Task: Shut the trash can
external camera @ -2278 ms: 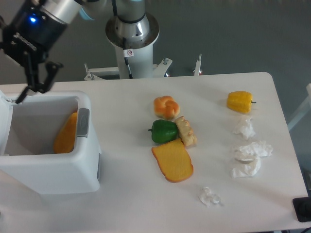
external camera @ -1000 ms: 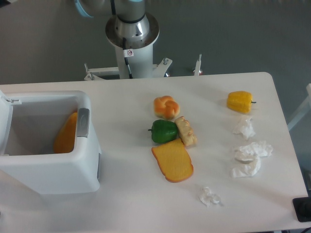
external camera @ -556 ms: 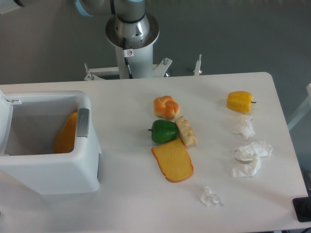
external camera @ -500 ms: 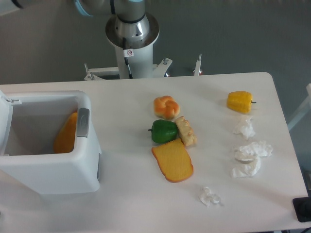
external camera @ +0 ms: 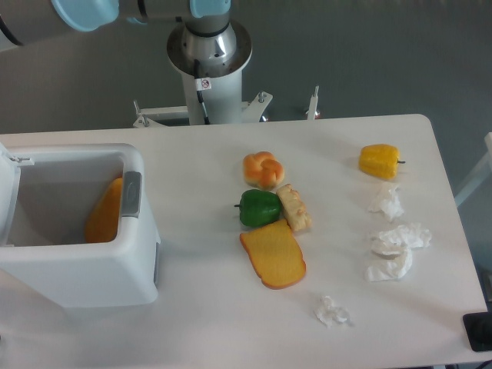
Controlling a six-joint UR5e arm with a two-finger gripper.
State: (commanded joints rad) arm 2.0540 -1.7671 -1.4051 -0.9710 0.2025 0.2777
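The trash can is seen standing open at the near left of the white surface, its boxy white body reaching the left edge of the view; the lid is seen only as a sliver at the far left of the bin, raised off the opening, and a grey latch tab is set on the right wall at the rim. Inside the bin an orange item is leaned against the right inner wall. The arm's base column is mounted beyond the far edge of the surface, and a light blue joint cap and part of a grey link are visible at the top left; the jaws are out of view, so their opening and any hold cannot be told. Near the middle of the surface a bread roll is placed, with a green pepper just nearer and a pale pastry piece touching the pepper's right side; an orange slice lies just nearer than these. At the far right a yellow pepper is set, and nearer than it several crumpled white papers are scattered along the right side, with one smaller scrap lying apart toward the near edge
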